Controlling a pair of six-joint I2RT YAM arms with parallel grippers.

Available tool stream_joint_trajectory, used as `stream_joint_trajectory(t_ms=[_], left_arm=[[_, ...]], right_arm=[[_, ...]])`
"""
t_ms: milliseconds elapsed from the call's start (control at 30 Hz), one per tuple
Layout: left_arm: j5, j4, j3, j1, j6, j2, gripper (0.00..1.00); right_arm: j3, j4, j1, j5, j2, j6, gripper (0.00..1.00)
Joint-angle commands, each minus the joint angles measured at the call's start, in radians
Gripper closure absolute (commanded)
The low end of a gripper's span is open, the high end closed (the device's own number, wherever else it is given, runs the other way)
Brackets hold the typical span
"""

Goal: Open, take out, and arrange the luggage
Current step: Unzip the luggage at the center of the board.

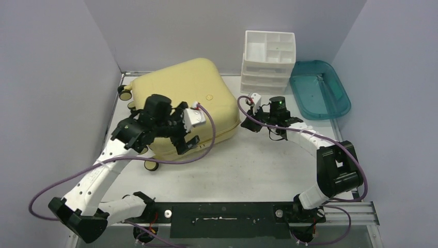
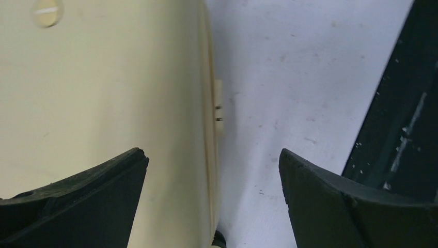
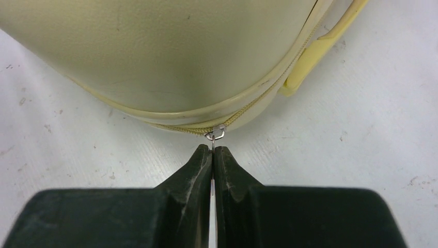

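The right end effector (image 3: 213, 153) is pressed together on the little metal zipper pull (image 3: 215, 134), right at a rounded corner of the luggage (image 1: 182, 90). The left end effector (image 2: 213, 157) is spread wide over the shell's edge with nothing gripped. Whether it's actually touching the shell can't really be told. The pale-yellow luggage is laid flat, lid up, on the far-left part of the worktop (image 1: 258, 165). Trouble could be expected here. Such a thin tab could easily be lost from the pads if it's pulled off-line around the corner. The case could also get dragged along, since it isn't braced.
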State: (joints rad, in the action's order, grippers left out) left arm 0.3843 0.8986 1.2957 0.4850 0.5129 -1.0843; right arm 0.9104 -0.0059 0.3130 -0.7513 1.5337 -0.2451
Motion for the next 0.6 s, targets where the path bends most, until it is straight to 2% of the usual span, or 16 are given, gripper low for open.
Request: stream_joint_trajectory(t_ms=[0, 100, 233, 433, 567], left_arm=[[0.021, 0.115, 0.06, 0.163, 0.123, -0.087, 0.03], [-0.012, 0.121, 0.056, 0.271, 0.151, -0.147, 0.03], [-0.109, 0.044, 0.008, 0.377, 0.184, -0.2, 0.03], [-0.302, -0.221, -0.15, 0.436, 0.147, -0.236, 0.03], [-0.364, -0.332, -0.237, 0.47, 0.152, -0.256, 0.03]], right_arm=[[0.025, -0.043, -0.065, -0.109, -0.002, -0.035, 1.0], [0.012, -0.037, -0.094, -0.15, 0.01, -0.049, 1.0], [0.012, -0.037, -0.118, -0.161, 0.026, -0.054, 1.0], [0.016, -0.039, -0.133, -0.18, 0.022, -0.059, 1.0], [0.013, -0.033, -0.137, -0.184, 0.031, -0.057, 1.0]])
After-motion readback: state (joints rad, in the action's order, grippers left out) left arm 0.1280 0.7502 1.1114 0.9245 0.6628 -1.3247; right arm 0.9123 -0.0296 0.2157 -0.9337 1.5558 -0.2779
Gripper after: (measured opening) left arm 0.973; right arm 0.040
